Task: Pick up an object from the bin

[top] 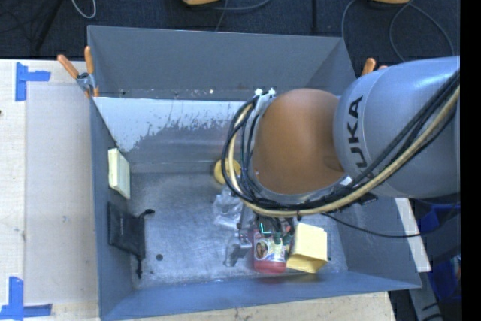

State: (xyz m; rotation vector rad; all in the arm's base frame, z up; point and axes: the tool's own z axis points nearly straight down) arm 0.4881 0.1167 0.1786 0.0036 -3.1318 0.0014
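Left of bin (210,64): pale yellow block (118,171) against the left wall, black bracket-like piece (126,229) below it, both well apart from the arm. Lower centre: crumpled clear wrapper (225,208), then the gripper (250,238) low under the orange wrist cover (293,143); released or clenched, can't tell. Likely target is the red-labelled round container (269,255) just lower right of the gripper, with a yellow sponge-like block (310,248) crowding its right side, so the pick probably needs a small shift to the lower right.
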